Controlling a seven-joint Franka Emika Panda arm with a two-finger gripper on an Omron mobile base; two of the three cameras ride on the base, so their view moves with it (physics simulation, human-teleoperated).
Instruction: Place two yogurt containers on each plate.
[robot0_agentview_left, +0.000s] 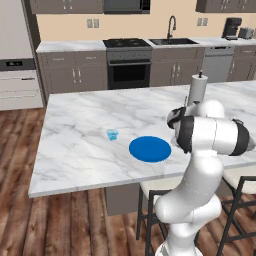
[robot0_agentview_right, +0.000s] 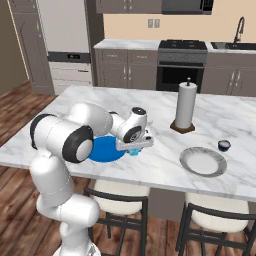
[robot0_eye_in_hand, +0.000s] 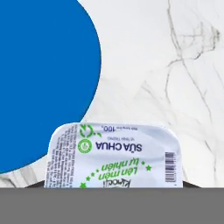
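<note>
Hand view: yogurt cup (robot0_eye_in_hand: 114, 155) beside blue plate (robot0_eye_in_hand: 39, 78).

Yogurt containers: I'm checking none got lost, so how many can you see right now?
3: a pale blue yogurt cup alone on the marble left of the blue plate; one at the end effector; a dark cup beyond the grey plate. Others may be hidden.

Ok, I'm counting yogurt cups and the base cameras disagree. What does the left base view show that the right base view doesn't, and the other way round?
Left base view's own: a lone pale blue cup standing on the counter, apart from the blue plate on its left.
Right base view's own: the grey plate, bare, the dark cup beside it, and a second pale blue cup at the gripper.
Shared: the blue plate, bare, the paper towel roll and the marble counter.
</note>
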